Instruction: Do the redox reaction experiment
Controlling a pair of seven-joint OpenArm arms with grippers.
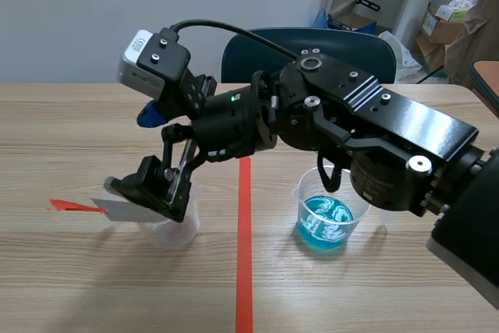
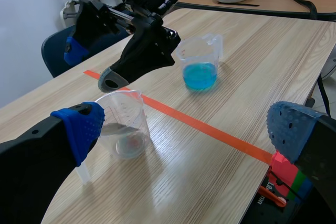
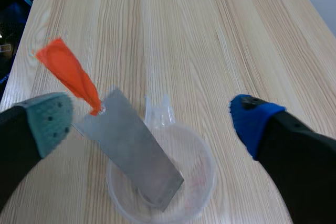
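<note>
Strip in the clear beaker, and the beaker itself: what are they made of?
Strip: probably sheet metal; thin, flat, matte grey, crisp corners. Which metal, can't tell. Clear beaker: likely plastic; see-through, slightly cloudy wall with a moulded spout.

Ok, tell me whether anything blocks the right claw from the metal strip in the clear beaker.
Nothing visible does: the open right claw hangs directly over the metal strip, which leans in the clear beaker.
</note>
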